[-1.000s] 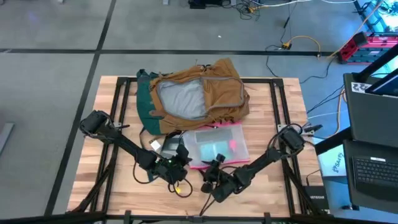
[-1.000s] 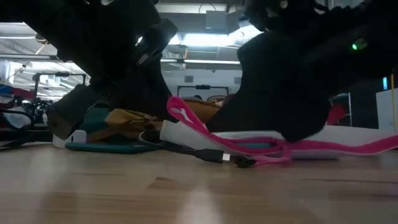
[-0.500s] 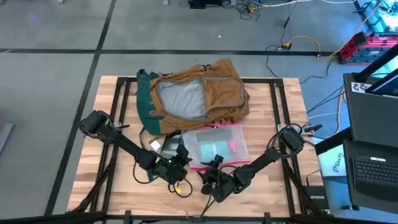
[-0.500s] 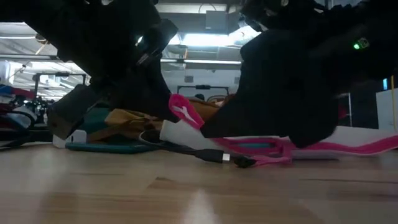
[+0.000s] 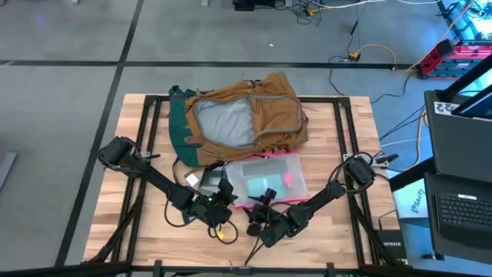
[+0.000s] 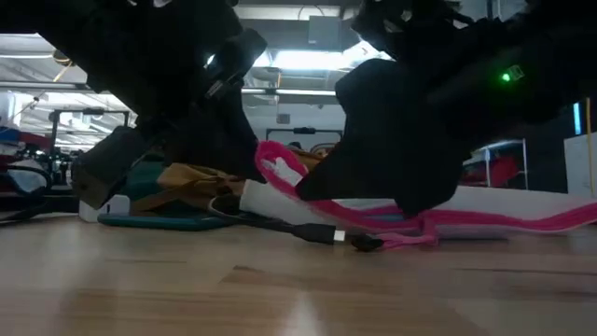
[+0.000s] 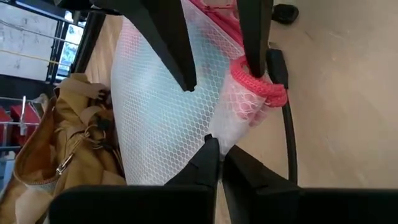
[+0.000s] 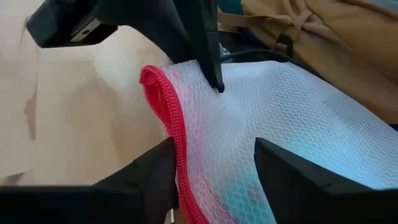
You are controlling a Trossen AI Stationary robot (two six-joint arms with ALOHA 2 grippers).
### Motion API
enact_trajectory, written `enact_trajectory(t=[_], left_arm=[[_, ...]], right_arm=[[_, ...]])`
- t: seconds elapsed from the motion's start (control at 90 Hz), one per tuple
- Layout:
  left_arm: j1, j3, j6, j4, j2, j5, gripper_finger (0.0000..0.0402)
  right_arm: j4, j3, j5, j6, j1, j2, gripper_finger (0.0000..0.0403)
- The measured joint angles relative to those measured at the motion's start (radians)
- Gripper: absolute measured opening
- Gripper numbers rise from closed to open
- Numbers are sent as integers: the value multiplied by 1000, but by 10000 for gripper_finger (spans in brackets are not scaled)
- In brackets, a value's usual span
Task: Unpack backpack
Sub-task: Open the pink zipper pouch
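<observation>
The tan backpack (image 5: pixel 238 115) lies open at the table's far middle, grey lining up. In front of it lies a clear mesh pouch (image 5: pixel 269 178) with pink edges. My left gripper (image 5: pixel 223 197) is shut on the pouch's near left corner, and that corner (image 6: pixel 276 170) stands curled up off the table. My right gripper (image 8: pixel 214 149) is open just to the right. Its fingers stand on either side of the pouch's pink zip edge (image 8: pixel 168 112). My left gripper pinches the pouch's mesh (image 7: pixel 208 127) between its two fingertips, close to the pink corner (image 7: pixel 258 87). The fingers slant down from the table's left. The corner is lifted and curled, while the remainder of the pouch lies on the table. My right gripper straddles the pink edge; whether a finger (image 8: pixel 155 168) touches it, I cannot tell.
A black cable with a plug (image 6: pixel 328 233) lies on the wood under the lifted corner. A white block (image 6: pixel 112 205) and a flat teal thing (image 6: pixel 159 221) lie to the left of the pouch. The near part of the table (image 5: pixel 154 231) is bare wood.
My right gripper has gone a little toward the table's left edge, closer to the pouch's lifted corner. The pink corner has curled up slightly higher. My left gripper has kept its hold.
</observation>
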Motion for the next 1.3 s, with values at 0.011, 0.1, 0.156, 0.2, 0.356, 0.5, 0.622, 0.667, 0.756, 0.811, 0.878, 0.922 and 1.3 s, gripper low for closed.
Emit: enact_trajectory(t=[0.011,0.1,0.156,0.2,0.356,0.5,0.622,0.667,0.756,0.811,0.878,0.922,1.3], left_arm=[[0,0,2,3,0,1,0],[1,0,16,32,0,41,0],[1,0,23,42,0,58,0],[0,0,26,46,0,65,0],[-2,1,35,61,1,90,0],[-1,1,32,64,1,94,0],[-1,1,30,64,1,93,0],[-1,1,32,65,1,93,2],[-7,1,35,65,1,112,11],[-12,1,44,69,1,132,21],[-16,1,54,79,1,149,35],[-17,1,53,87,1,160,45],[21,1,-9,92,1,199,129]], right_arm=[[0,0,4,0,-1,0,198],[3,0,10,5,-9,0,190],[6,0,6,4,-14,0,172],[7,0,1,4,-17,0,157],[13,0,-16,1,-29,0,103],[12,0,-34,-7,-31,0,21],[10,0,-34,-25,-31,0,10],[10,0,-34,-26,-31,0,6],[10,0,-34,-26,-31,0,2],[10,0,-34,-26,-31,0,2],[8,0,-33,-26,-31,0,1],[8,0,-33,-26,-32,0,0],[17,0,-34,-26,-32,0,0]])
